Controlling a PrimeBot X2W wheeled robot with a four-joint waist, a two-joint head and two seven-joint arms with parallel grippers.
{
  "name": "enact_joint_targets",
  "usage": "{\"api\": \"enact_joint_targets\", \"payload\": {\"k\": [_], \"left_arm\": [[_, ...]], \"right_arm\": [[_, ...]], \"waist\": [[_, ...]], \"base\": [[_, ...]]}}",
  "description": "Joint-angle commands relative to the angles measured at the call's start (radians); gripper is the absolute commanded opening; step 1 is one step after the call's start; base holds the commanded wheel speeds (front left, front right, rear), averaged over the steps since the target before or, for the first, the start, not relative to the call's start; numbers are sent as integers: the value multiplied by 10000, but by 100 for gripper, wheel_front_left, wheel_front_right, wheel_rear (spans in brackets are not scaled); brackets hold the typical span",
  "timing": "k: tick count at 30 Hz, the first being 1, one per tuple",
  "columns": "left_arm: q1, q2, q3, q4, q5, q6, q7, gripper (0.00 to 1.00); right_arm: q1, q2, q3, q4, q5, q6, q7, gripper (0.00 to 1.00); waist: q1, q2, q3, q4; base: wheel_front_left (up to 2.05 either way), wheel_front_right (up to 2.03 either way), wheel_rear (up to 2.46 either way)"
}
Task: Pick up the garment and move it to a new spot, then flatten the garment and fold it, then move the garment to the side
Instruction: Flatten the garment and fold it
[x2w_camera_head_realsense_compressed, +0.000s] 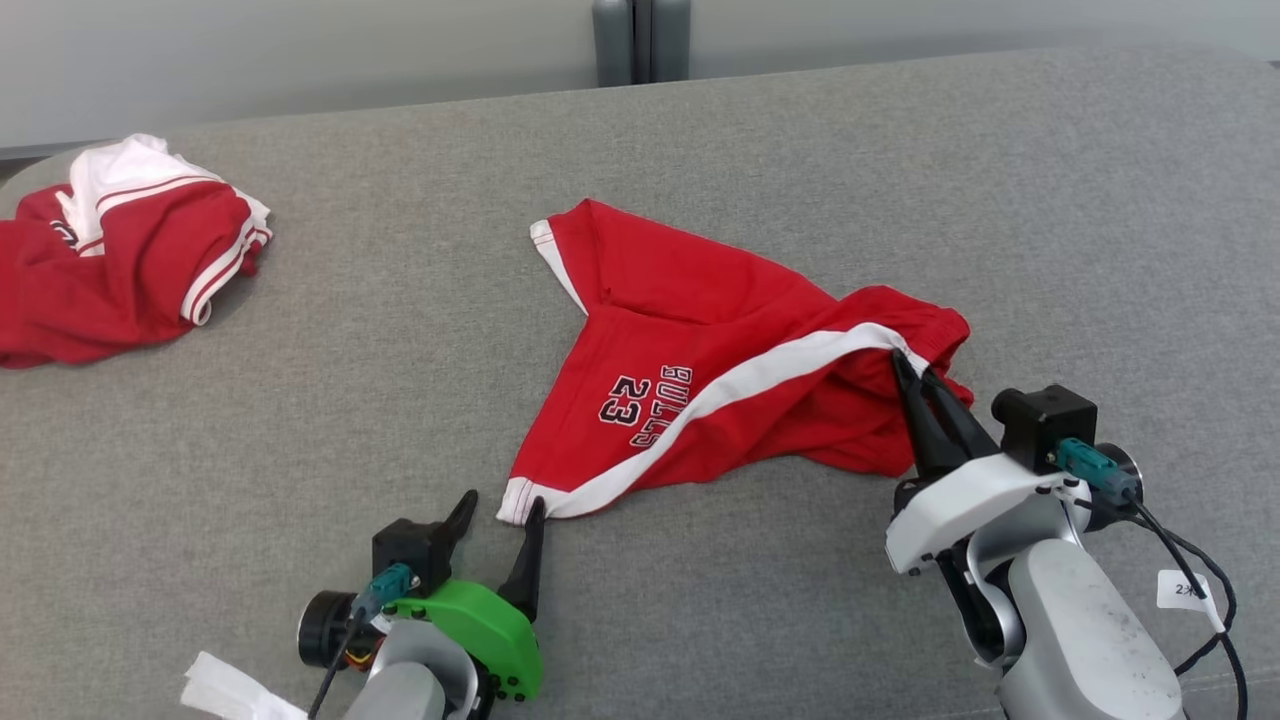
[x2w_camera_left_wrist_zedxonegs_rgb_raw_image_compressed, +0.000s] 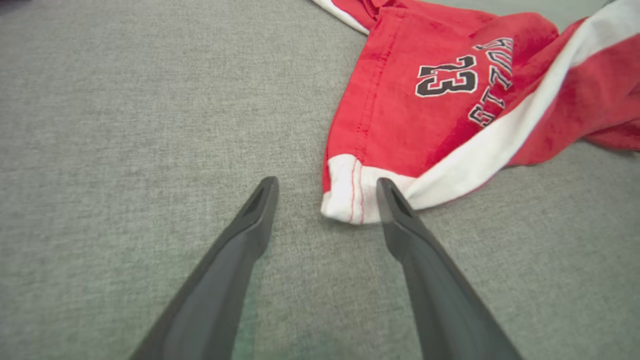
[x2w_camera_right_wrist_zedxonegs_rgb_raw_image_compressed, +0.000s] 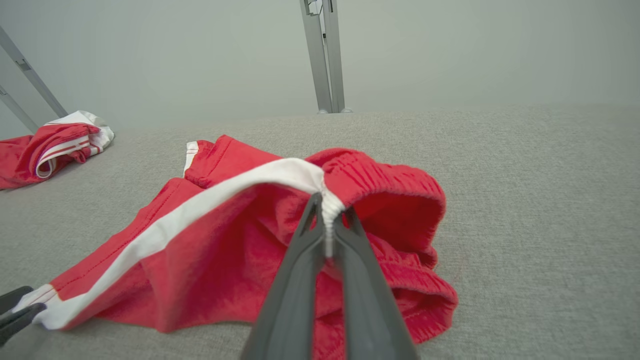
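The garment (x2w_camera_head_realsense_compressed: 700, 340) is a pair of red shorts with a white side stripe and "BULLS 23" printed on one leg, lying crumpled in the middle of the grey cloth surface. My right gripper (x2w_camera_head_realsense_compressed: 915, 368) is shut on the garment's waistband where the white stripe ends, seen close in the right wrist view with the garment (x2w_camera_right_wrist_zedxonegs_rgb_raw_image_compressed: 225, 235) pinched at my right gripper (x2w_camera_right_wrist_zedxonegs_rgb_raw_image_compressed: 329, 212). My left gripper (x2w_camera_head_realsense_compressed: 503, 505) stands open at the leg's white hem corner. In the left wrist view that garment (x2w_camera_left_wrist_zedxonegs_rgb_raw_image_compressed: 430, 120) corner lies between the fingers of my left gripper (x2w_camera_left_wrist_zedxonegs_rgb_raw_image_compressed: 326, 187), against the right finger.
A second red and white garment (x2w_camera_head_realsense_compressed: 120, 260) lies bunched at the far left of the grey surface (x2w_camera_head_realsense_compressed: 900, 180). A grey post (x2w_camera_head_realsense_compressed: 640, 40) stands behind the far edge. Open surface spreads to the right and front.
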Motion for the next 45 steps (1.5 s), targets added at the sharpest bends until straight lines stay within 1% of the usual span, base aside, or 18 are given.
{"api": "enact_joint_targets", "payload": {"k": [1,9,13,15,18,20,22,24,25,28,29,31,34,36,38,41,42,45], "left_arm": [[-250,37,-124,165,-99,25,-24,100],[-356,38,-660,401,-457,84,-101,100],[-122,39,-773,199,-433,87,-119,88],[-68,39,-798,86,-375,146,-116,85],[42,39,-893,-110,-329,169,-118,73],[78,39,-965,-158,-320,178,-114,68],[94,39,-1025,-102,-357,224,-114,67],[70,39,-1052,9,-397,289,-96,72],[44,39,-1056,54,-414,294,-86,70],[-79,39,-1058,210,-473,329,-95,57],[-117,39,-1048,225,-484,347,-97,49],[-200,39,-992,176,-484,395,-107,45],[-242,39,-901,37,-476,522,-116,47],[-241,50,-822,-73,-426,555,-119,44],[-195,74,-767,-154,-386,597,-116,35],[-107,97,-673,-316,-353,624,-113,4],[-73,103,-640,-397,-354,628,-113,0],[8,149,-528,-599,-303,616,-114,0]], "right_arm": [[103,-27,58,4,62,-14,-23,0],[168,-27,102,93,93,-14,-115,0],[205,-27,37,117,83,-14,-143,0],[244,-25,27,137,83,-14,-160,0],[285,-27,66,173,122,-14,-139,0],[288,-27,93,195,146,-14,-126,0],[272,-27,115,216,161,-14,-120,0],[245,-27,141,227,180,-14,-121,0],[227,-27,146,233,180,-14,-127,0],[191,-27,158,237,189,-14,-159,0],[184,-27,155,236,188,-14,-170,0],[175,-27,139,232,168,-14,-180,0],[164,-27,127,237,157,-14,-193,0],[155,-27,124,243,154,-14,-192,0],[144,-27,122,251,162,-14,-207,0],[128,-27,116,259,162,-14,-220,0],[119,-27,104,258,158,-14,-223,0],[102,-27,31,211,83,-14,-272,0]], "waist": [[0,0,-2,-62],[0,0,-79,-200],[0,0,-137,-192],[0,0,-174,-193],[0,0,-213,-210],[0,0,-219,-228],[0,0,-219,-243],[0,0,-210,-264],[0,0,-205,-274],[0,0,-190,-302],[0,0,-185,-307],[0,0,-179,-314],[0,0,-169,-318],[0,0,-163,-317],[0,0,-160,-314],[0,0,-165,-308],[0,0,-170,-305],[0,0,-198,-299]], "base": [[0,0,0],[0,0,0],[0,0,0],[0,0,0],[0,0,0],[0,0,0],[0,0,0],[0,0,0],[0,0,0],[0,0,0],[0,0,0],[0,0,0],[0,0,0],[0,0,0],[0,0,0],[0,0,0],[0,0,0],[0,0,0]]}}
